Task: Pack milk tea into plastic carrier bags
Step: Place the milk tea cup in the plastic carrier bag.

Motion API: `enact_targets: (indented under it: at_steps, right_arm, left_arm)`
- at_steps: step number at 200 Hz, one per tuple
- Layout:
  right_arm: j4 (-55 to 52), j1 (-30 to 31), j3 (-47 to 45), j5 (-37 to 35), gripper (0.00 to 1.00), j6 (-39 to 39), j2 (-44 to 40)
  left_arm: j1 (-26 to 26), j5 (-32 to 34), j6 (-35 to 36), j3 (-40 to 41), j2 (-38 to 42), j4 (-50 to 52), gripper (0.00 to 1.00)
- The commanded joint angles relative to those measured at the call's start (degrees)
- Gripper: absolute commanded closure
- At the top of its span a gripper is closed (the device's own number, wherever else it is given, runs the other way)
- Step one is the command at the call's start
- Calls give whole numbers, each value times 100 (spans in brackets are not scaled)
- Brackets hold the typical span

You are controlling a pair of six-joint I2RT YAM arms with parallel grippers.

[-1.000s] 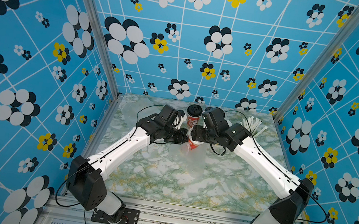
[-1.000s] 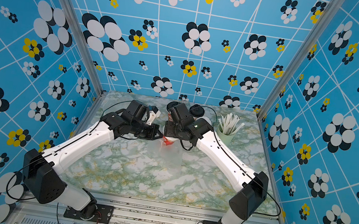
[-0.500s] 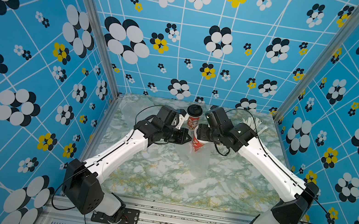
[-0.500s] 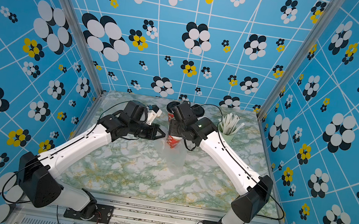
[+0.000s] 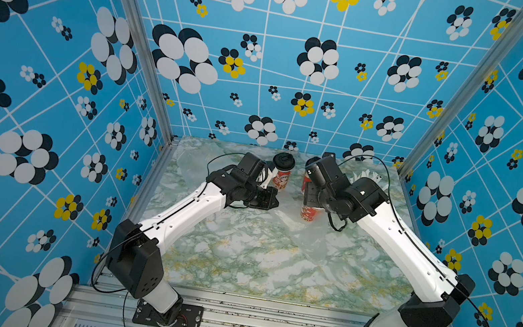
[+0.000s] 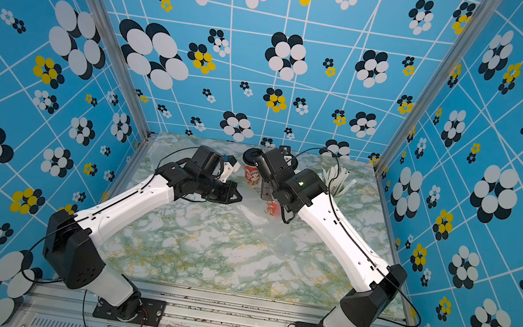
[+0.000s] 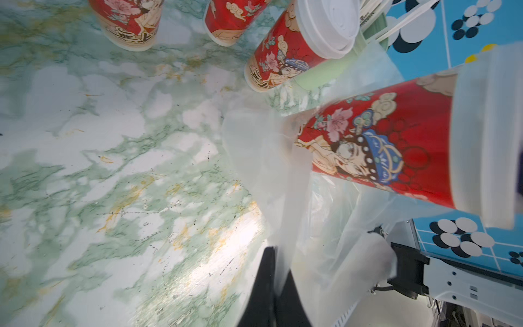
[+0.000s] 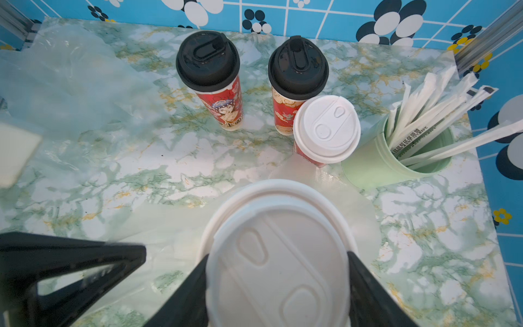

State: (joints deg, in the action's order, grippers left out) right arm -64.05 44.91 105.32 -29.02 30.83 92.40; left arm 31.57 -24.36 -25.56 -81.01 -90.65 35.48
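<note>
Roughly: carrier bag (image 5: 319,239), mid-frame in a top view on the bench (image 5: 239,256), looks thin, limp, slippery; left end effector (image 7: 276,283) pinched shut on its film. Cup (image 5: 310,213) beside it, stiff paper (crushable, I'd judge); right end effector (image 8: 278,271) clamps its white lid. Print on the straw wrappers (image 8: 424,124) is unreadable.

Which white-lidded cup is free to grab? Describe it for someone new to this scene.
Go to the pale green straw cup at the table's back right. The free milk tea cup stands right beside it, just in front of the two black-lidded cups. It alone has a white lid and no gripper on it; the other white-lidded cup sits in the right gripper.
</note>
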Motion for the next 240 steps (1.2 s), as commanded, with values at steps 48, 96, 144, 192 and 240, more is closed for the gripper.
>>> enact_targets:
  at_steps: [48,96,144,192,240]
  right_arm:
    - [421,-16,55,1072,54,-33,182]
    - [453,-34,24,840,54,-106,372]
    - [418,-61,-67,560,54,-194,471]
    - [548,-133,-321,652,55,-199,488]
    - [735,-140,-553,870,55,-156,522]
  left_arm:
    - [226,136,280,-226,-375,294,100]
    - [235,-161,65,-196,-241,34,100]
    - [288,-531,-153,-244,-56,-120,100]
    - [289,-854,-433,-268,112,-385,100]
    - [297,-895,-504,-348,183,-411,100]
